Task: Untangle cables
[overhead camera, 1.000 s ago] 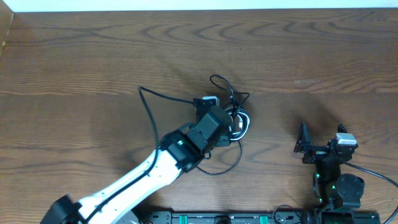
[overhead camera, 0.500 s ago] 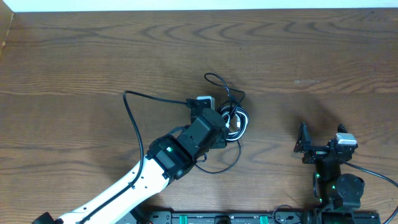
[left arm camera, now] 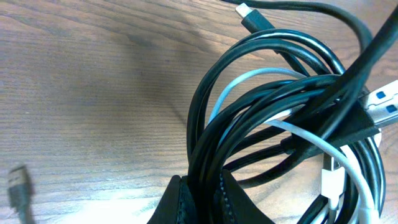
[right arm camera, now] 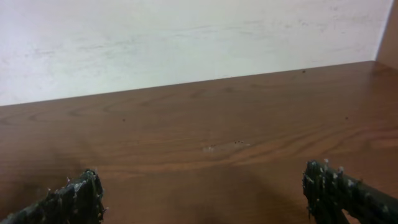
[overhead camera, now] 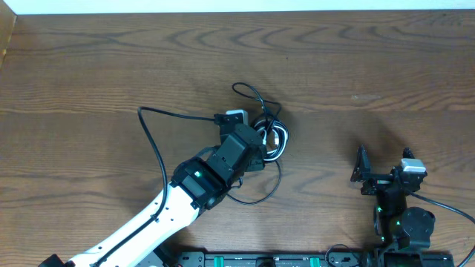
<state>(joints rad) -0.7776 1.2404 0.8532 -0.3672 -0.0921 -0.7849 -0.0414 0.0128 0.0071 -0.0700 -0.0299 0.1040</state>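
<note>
You get nothing legible here: no lettering shows on the cables (left arm camera: 202, 149) or the table (overhead camera: 89, 67), though blur may hide fine print.

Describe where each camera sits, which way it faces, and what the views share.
Overhead: above the table, looking straight down; shows left tool shut on cables, right tool open.
Left wrist: looks past its fingers onto the cables.
Right wrist: looks across the table toward the wall; fingertips in bottom corners.
Shared: overhead and left wrist show the cables.
</note>
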